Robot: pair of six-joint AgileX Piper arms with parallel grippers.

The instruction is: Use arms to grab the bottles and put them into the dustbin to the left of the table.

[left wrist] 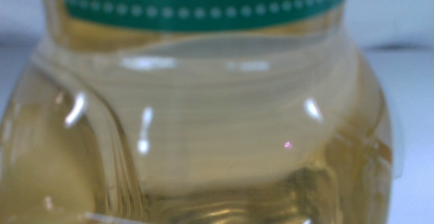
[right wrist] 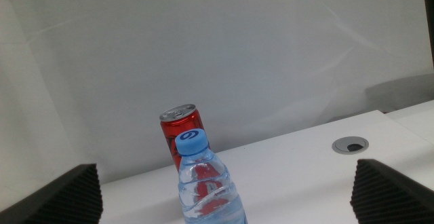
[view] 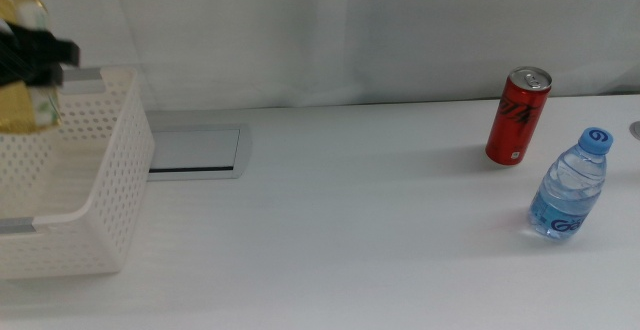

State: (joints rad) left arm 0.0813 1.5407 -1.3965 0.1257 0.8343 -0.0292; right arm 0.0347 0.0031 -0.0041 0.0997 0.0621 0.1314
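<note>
Mid-drop: left claw (view: pixel 35 55) at upper left of frame, clamped on tea bottle (view: pixel 22 105), hanging over bin (view: pixel 110 185). Next: release, clear of rim. Bin contents not visible. Can (view: pixel 518 116) and water bottle (view: pixel 570 185) upright on desk (view: pixel 330 240), right side. Right claw (right wrist: pixel 227 195) spread wide, empty, facing both.
</note>
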